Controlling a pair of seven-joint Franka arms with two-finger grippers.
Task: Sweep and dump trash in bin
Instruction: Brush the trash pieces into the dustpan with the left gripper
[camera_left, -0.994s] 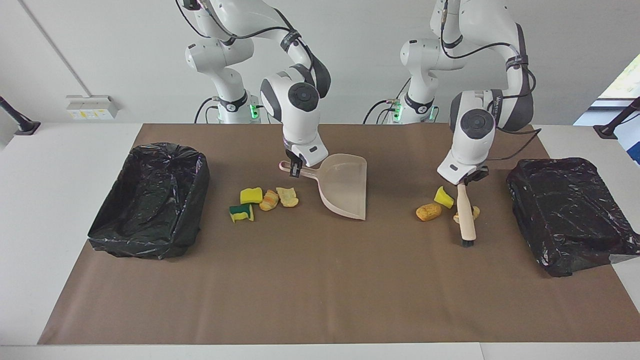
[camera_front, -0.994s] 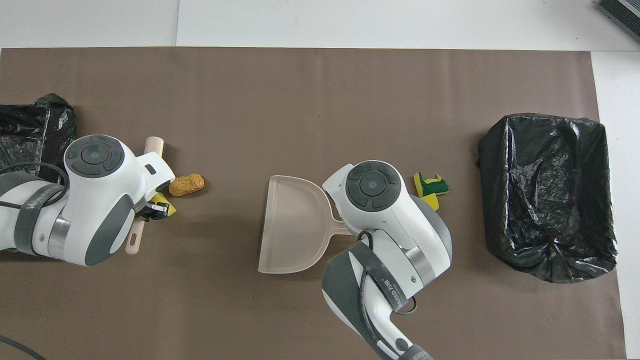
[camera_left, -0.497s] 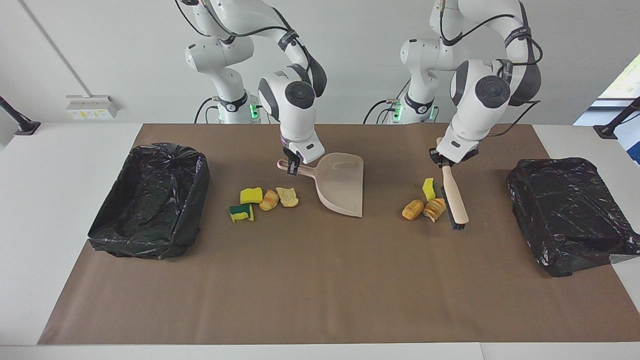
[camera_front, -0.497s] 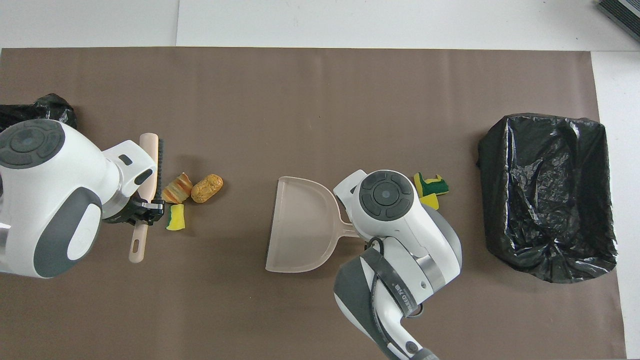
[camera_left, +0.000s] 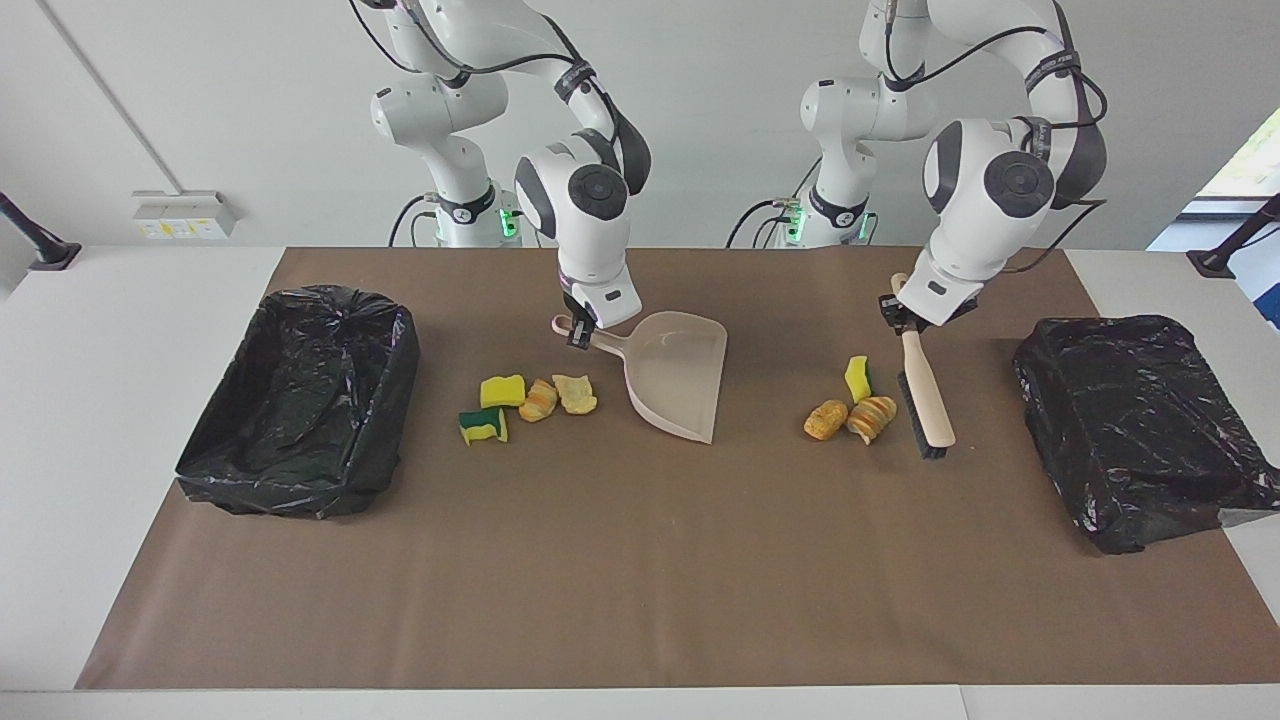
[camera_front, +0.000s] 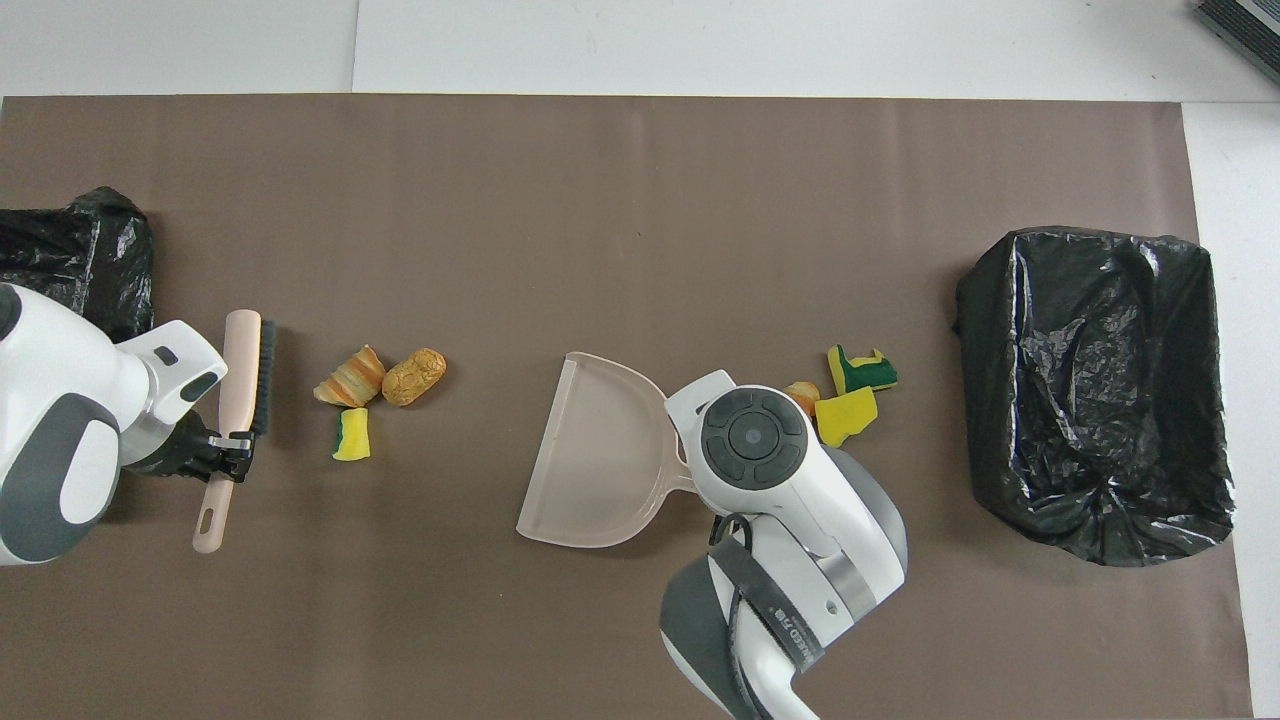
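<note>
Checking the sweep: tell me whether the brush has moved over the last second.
Yes. The brush pushed the trash toward the dustpan, then backed toward the nearby bin.

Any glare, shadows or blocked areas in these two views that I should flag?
Facing view: window glare at the edge past the left arm's end; glossy highlights on the bin liner. Overhead view: the right arm covers the chip and part of the croissant and the dustpan handle; soft shadow beside the brush.

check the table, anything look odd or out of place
The trash sits in two separate clusters: four bits beside the dustpan handle, not its open mouth, and three beside the brush. Neither bin holds any yet.
</note>
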